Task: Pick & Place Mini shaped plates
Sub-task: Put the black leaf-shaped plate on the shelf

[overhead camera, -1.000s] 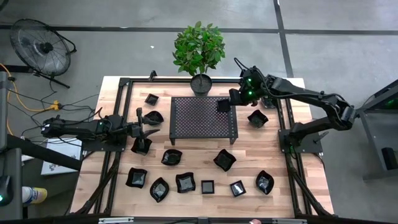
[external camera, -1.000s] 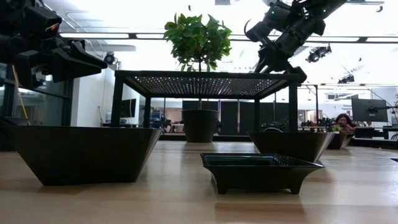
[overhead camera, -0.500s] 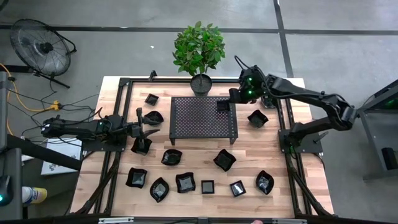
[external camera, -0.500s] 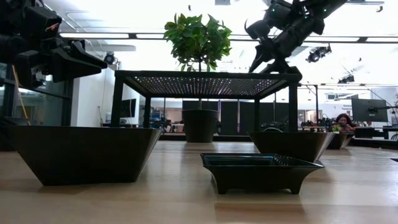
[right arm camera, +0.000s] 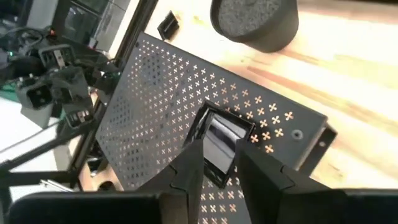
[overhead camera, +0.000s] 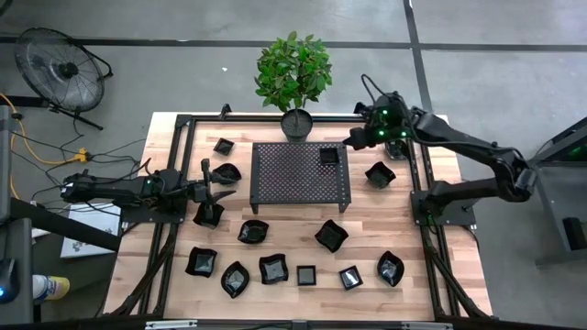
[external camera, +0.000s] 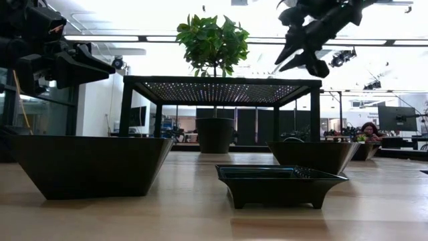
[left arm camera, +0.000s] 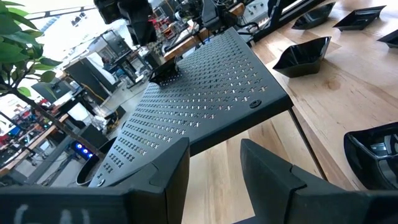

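Right gripper (overhead camera: 351, 142): raised just off the rack's far right corner, jaws parted and empty.
Plate (overhead camera: 329, 156): small square dish, flat on the rack (overhead camera: 298, 174) top near its far right corner; in the right wrist view (right arm camera: 219, 144) just beyond the jaw tips, below them, apart from both.
Rack: black perforated metal stand, mid worktop (overhead camera: 367, 215), just near of the pot (overhead camera: 296, 123).
Left gripper (overhead camera: 214, 190): waiting at the worktop's left side, left of the rack, jaws parted, nothing between them.
Plate nearest left jaws (overhead camera: 209, 215): on the wood just near of them, not touched.
Other plates: one (overhead camera: 380, 174) right of the rack, close to the right arm; two (overhead camera: 224, 146) on the far left; a loose spread (overhead camera: 306, 275) across the near part of the worktop.
Low view: right gripper (external camera: 299, 55) clear above the rack top (external camera: 221, 84), air between them; a square plate (external camera: 281, 183) closest in front.
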